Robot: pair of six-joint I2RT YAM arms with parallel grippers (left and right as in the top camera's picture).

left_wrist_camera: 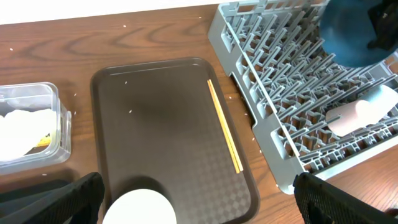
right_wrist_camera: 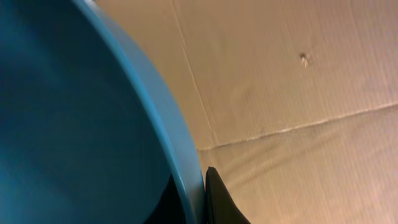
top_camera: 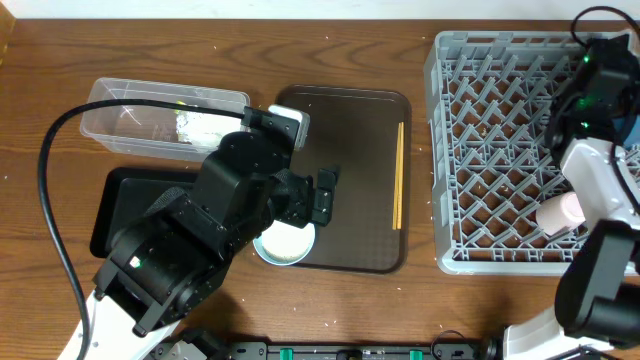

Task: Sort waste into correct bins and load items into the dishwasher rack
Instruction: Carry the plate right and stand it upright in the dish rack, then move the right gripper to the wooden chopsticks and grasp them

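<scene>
The large dark blue plate [left_wrist_camera: 349, 31] is in the grip of the right gripper [right_wrist_camera: 194, 198], whose fingers are closed on its rim, one on each face. It hangs over the 3 o'clock side of the dishwasher rack [top_camera: 437, 150], and no view shows whether it touches the lattice yet. I judge the step in hand to be loading: this plate is being taken down into the rack, where a small pink cup [left_wrist_camera: 360, 112] already lies on its side near the 5 o'clock corner. The next move for this arm calls for lowering the plate on edge between the ribs, clear of the cup, and spreading the fingers only once it is supported. The left gripper [left_wrist_camera: 199, 202] hovers over the dark brown serving tray [left_wrist_camera: 155, 112] with its fingers spread wide and nothing between them. The white bowl [left_wrist_camera: 140, 208] sits just below it at the tray's 7 o'clock edge. The wooden chopsticks [left_wrist_camera: 224, 124] lie along the tray's 3 o'clock side. That arm seems set to take the bowl next, which needs a pinch on the rim. The clear plastic tub [top_camera: 100, 110], at 10 o'clock on the tabletop [top_camera: 300, 50], holds the crumpled white napkin [left_wrist_camera: 18, 130]. The black tray [top_camera: 120, 200] lies just beside it at its 6 o'clock, largely under the left arm.
</scene>
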